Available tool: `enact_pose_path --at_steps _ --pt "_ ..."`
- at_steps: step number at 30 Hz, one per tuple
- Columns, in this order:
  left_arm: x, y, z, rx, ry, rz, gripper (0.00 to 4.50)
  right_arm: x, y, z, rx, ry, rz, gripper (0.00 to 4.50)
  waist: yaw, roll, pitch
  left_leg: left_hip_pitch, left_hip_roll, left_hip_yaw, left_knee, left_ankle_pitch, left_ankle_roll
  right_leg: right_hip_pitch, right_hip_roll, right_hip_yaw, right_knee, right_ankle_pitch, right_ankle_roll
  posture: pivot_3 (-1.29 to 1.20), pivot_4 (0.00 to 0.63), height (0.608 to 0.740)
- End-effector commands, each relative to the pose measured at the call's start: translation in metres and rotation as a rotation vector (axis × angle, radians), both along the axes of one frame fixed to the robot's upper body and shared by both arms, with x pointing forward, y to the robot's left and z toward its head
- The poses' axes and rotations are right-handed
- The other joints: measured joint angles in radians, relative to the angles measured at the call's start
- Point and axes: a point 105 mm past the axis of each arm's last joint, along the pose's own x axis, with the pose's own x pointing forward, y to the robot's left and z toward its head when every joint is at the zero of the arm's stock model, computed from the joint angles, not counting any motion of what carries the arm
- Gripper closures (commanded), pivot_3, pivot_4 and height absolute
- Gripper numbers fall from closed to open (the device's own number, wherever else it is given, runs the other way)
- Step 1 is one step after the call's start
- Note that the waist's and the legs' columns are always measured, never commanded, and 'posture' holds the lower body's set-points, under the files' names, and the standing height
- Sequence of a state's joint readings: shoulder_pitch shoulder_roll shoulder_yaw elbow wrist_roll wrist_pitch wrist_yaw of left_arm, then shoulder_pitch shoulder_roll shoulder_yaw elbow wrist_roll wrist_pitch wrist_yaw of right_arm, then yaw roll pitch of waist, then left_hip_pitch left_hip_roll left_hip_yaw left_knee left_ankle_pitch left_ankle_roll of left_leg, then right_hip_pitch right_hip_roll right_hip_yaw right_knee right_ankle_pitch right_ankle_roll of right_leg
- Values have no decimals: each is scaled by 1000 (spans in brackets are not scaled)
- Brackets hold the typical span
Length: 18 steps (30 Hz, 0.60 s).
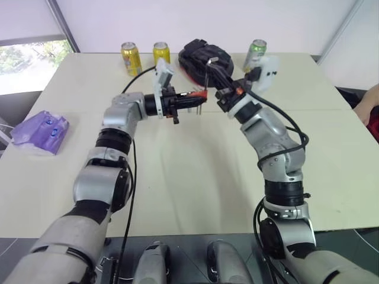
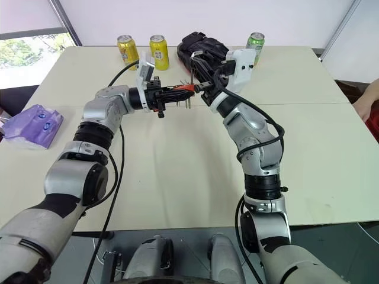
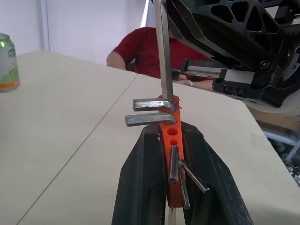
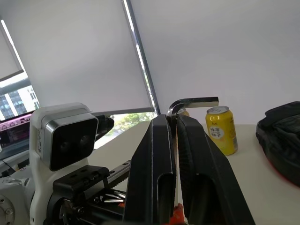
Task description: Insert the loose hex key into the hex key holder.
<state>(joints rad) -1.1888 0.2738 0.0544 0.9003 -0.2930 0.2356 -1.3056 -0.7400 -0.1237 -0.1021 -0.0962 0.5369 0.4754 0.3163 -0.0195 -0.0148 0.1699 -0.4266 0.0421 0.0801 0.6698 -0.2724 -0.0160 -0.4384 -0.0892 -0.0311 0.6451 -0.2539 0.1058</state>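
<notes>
The yellow can's (image 4: pixel 221 129) label is printed with Chinese characters.

Hex key holder (image 3: pixel 171 154): small red-orange plastic block, held up in the air above the counter, clamped on both flat sides; row of round holes along its face, two empty ones visible. Two grey L-shaped keys stick out near its far end with bent arms to one side, three more short keys angle out lower down. Loose hex key (image 3: pixel 164 51): thin grey L-shaped rod, long shaft meeting the holder's far end, short bent arm (image 4: pixel 194 103) sticking sideways
</notes>
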Motion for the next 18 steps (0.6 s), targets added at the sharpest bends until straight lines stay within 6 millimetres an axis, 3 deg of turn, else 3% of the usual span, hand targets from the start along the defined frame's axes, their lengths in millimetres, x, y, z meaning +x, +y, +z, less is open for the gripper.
enact_pose_path --at_steps 1,3,6,12,18 --pt "-6 7 33 -78 -116 -19 4500 4 -9 -9 -23 33 -39 4466 0 0 0 0 0 0 0 0 0 0 0 0 0 0 0 0 150 739" --pt "-7 7 32 -73 -117 -19 4500 4 -9 -10 -27 35 -40 4466 1 0 0 0 0 0 0 0 0 0 0 0 0 0 0 0 150 739" --pt "-7 7 33 -71 -120 -20 4500 5 -10 -11 -35 36 -46 3449 1 0 0 0 0 0 0 0 0 0 0 0 0 0 0 0 150 739" --pt "-7 8 30 -51 -125 -18 4500 3 -18 -10 -34 32 -60 312 2 0 0 0 0 0 0 0 0 0 0 0 0 0 0 0 150 739" --pt "-8 8 23 -26 -113 -22 4500 -11 -32 -3 -43 6 -66 312 3 0 0 0 0 0 0 0 0 0 0 0 0 0 0 0 150 739"
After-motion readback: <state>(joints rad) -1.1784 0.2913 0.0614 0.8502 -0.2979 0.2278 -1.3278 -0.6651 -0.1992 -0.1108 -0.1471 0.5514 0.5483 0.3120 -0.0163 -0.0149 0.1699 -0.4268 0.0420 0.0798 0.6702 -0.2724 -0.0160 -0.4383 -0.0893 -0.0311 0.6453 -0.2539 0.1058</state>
